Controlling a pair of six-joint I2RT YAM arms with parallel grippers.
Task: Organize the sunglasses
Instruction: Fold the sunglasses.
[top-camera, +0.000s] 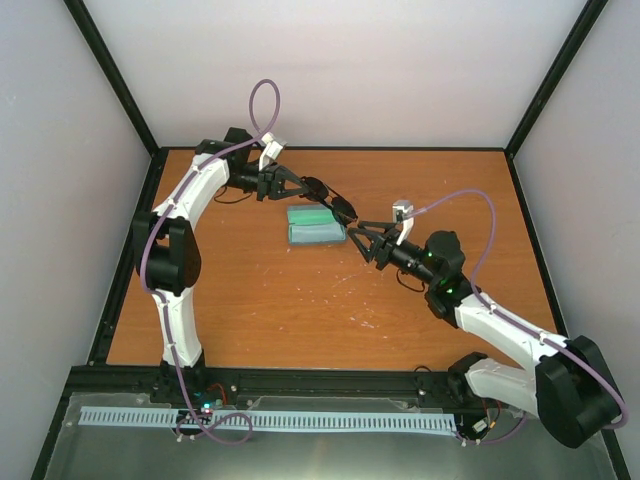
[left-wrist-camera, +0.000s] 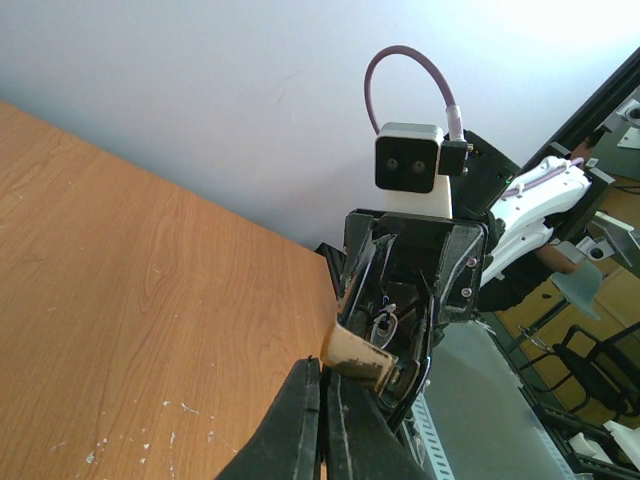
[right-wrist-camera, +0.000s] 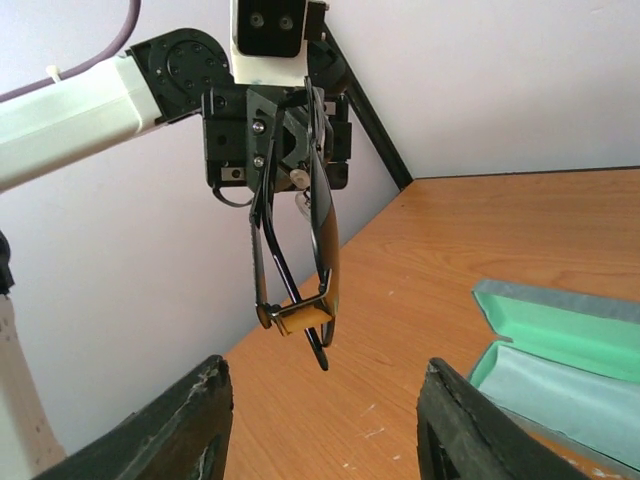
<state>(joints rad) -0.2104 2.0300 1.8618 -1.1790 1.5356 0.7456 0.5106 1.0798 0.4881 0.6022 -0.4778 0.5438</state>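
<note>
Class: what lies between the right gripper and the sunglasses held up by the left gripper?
Nothing. In the right wrist view, the open right gripper faces the sunglasses across empty air above the table; the open case lies off to one side.

Open blue-grey oblong case w/ green lining (top-camera: 315, 228) mid wooden bench (top-camera: 300, 310), thin black sunglasses (top-camera: 340, 203) hanging just beside it, block centre; front-left bench free.

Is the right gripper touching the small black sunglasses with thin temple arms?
Apart. The right wrist view shows the small black sunglasses hanging between the right gripper's open fingers, with wall and wooden table visible on either side.
</note>
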